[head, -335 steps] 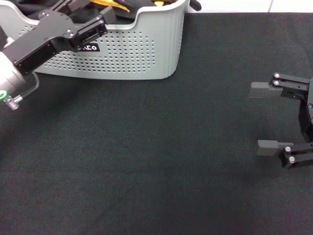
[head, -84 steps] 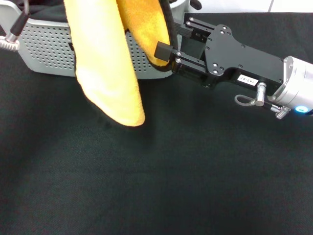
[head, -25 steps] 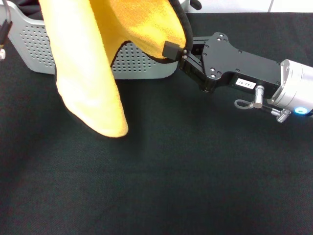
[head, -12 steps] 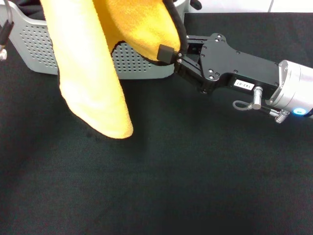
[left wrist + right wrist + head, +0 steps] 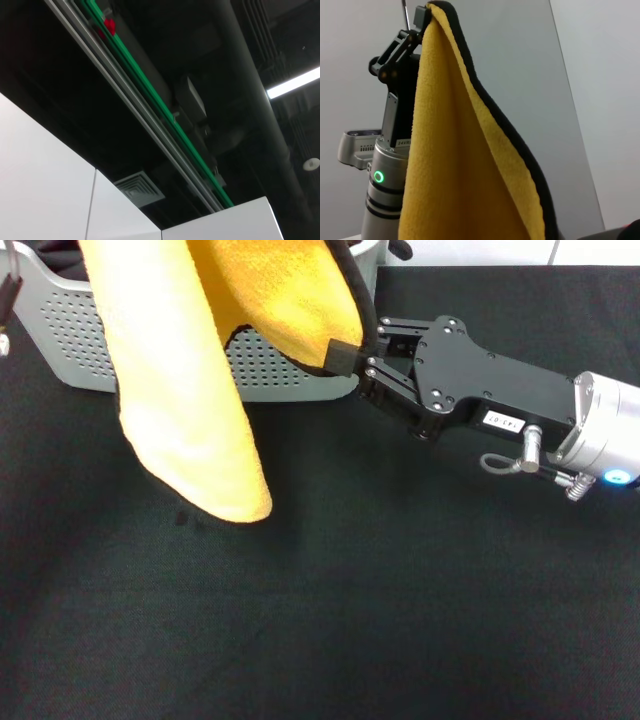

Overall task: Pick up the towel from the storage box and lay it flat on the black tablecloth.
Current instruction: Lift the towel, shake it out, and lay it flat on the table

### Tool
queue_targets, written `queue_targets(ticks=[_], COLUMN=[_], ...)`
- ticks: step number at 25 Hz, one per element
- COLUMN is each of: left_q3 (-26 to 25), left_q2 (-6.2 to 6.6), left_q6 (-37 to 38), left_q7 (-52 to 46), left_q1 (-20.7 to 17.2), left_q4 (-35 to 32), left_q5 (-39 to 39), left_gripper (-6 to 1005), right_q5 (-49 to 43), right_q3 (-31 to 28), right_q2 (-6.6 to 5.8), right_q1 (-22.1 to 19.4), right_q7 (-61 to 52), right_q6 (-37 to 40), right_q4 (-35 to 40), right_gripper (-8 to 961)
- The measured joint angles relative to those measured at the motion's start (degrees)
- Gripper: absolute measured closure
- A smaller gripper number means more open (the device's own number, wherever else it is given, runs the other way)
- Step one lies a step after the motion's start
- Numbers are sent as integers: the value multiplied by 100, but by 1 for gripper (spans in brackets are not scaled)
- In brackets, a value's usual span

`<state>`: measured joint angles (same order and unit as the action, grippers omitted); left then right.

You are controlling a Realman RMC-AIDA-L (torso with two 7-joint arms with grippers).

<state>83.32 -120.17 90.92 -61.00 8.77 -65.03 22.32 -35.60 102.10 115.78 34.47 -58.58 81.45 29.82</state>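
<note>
Right tool (image 5: 352, 352) shifted leftward toward the middle, clamped on towel (image 5: 180, 390) edge; left tool (image 5: 422, 15) pinches top corner above black tablecloth (image 5: 400, 590).

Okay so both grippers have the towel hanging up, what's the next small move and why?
Probably draw the right gripper sideways, away from the left gripper. The towel hangs folded between them in front of the storage box, its lower tip just above the black tablecloth. Spreading the held edge should open the fold before lowering it flat.
</note>
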Motion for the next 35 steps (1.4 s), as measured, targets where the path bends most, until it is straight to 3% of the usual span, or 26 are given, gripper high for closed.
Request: queue_targets(ticks=[16, 24, 27, 30, 35], left_q3=[18, 44, 45, 41, -231], left_q2=[-1, -4, -6, 3, 27], left_q6=[-9, 1, 3, 5, 104], left_q7=[18, -24, -45, -125, -512], left_q1=[1, -3, -43, -96, -196], left_q4=[24, 52, 79, 192, 807], left_q5=[-34, -36, -30, -1, 50], left_gripper=[983, 983, 983, 984, 984], right_q5=[20, 17, 7, -124, -525], right_q3=[-47, -50, -79, -116, -125], right_q2=[8, 6, -5, -92, -471], right_q1=[-142, -102, -100, -110, -402], right_q7=[12, 44, 38, -103, -624], right_q6=[39, -19, -75, -105, -250], right_q4=[23, 33, 43, 173, 1008], right_gripper=[760, 939, 946, 954, 954])
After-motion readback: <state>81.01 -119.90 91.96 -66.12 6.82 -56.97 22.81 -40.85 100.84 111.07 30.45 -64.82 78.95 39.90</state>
